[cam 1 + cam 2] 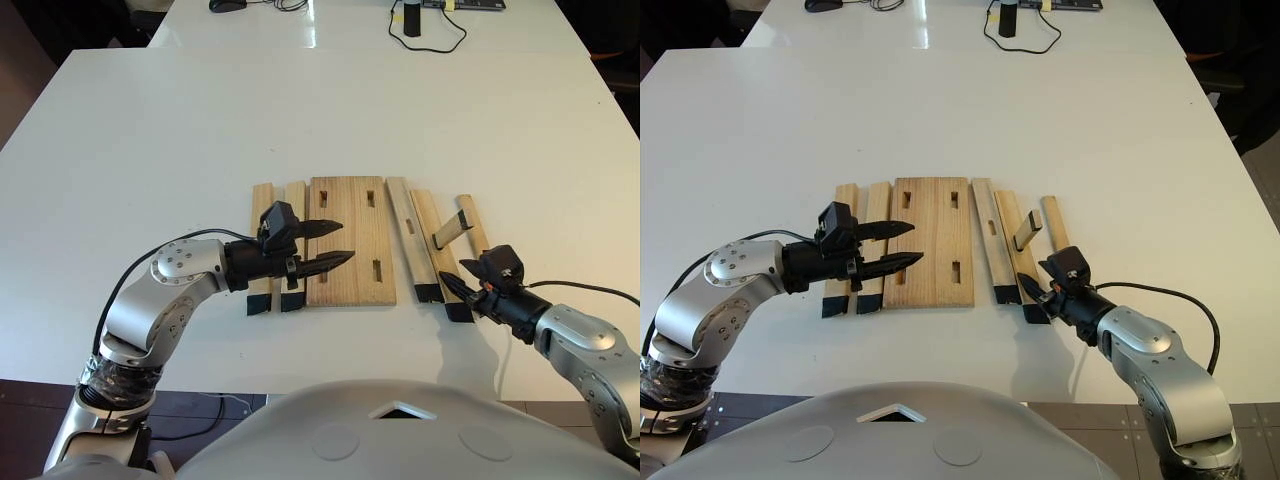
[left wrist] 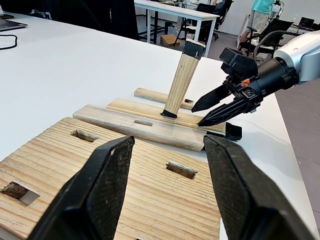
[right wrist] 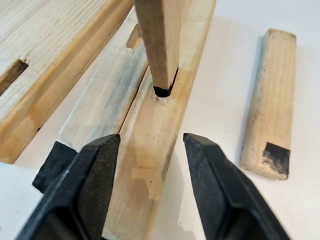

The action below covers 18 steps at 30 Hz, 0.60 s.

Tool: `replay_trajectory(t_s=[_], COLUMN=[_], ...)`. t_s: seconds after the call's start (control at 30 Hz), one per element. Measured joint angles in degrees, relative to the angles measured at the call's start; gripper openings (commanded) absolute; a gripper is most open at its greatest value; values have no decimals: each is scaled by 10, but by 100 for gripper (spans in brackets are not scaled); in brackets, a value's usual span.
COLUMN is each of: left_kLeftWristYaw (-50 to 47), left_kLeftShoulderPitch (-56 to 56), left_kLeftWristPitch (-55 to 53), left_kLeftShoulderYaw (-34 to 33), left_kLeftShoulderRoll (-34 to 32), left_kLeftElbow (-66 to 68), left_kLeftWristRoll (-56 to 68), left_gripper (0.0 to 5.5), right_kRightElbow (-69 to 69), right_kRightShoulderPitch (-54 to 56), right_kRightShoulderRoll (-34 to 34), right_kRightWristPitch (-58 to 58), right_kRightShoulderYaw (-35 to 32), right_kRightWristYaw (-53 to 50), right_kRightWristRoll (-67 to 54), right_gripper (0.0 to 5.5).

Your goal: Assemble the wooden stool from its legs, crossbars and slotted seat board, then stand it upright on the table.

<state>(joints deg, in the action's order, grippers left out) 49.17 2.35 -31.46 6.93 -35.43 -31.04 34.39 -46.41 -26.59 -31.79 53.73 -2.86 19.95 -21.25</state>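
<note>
The slotted seat board (image 1: 350,240) lies flat mid-table. Two legs (image 1: 278,245) with black feet lie along its left edge. My left gripper (image 1: 345,240) is open and hovers low over the board's left half; its own view shows the board's slots (image 2: 180,170) between the black fingers (image 2: 95,195). To the right of the board lie two more legs (image 1: 418,235). A crossbar (image 1: 452,222) stands tilted with its end in the outer leg's slot (image 3: 161,91). A short loose piece (image 3: 272,105) lies beside them. My right gripper (image 3: 152,142) is open, straddling that outer leg near its black foot.
A second white table behind holds a black cable with an adapter (image 1: 410,20) and a mouse (image 1: 228,5). The table's near edge (image 1: 330,375) runs just in front of the wooden parts. Bare white tabletop (image 1: 300,110) stretches beyond the board.
</note>
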Motion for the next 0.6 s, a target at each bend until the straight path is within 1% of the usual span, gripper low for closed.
replay_trajectory(t_s=[0.27, 0.47, 0.6], left_kLeftWristYaw=[0, 0, 0], left_kLeftShoulderPitch=[3, 4, 5], left_kLeftWristPitch=[0, 0, -1], left_kLeftShoulderYaw=[0, 0, 0], left_kLeftShoulderRoll=[-1, -2, -3], left_kLeftElbow=[-5, -6, -7], left_kLeftWristRoll=[-1, -3, -3], left_gripper=[259, 259, 259], right_kRightElbow=[1, 27, 39], right_kRightShoulderPitch=[-11, -13, -17], right_kRightShoulderRoll=[0, 0, 0], right_kRightWristPitch=[-19, -45, -61], right_kRightShoulderYaw=[13, 10, 1], right_kRightWristYaw=[-6, -1, 7], right_kRightWristRoll=[15, 16, 12], right_gripper=[234, 234, 294])
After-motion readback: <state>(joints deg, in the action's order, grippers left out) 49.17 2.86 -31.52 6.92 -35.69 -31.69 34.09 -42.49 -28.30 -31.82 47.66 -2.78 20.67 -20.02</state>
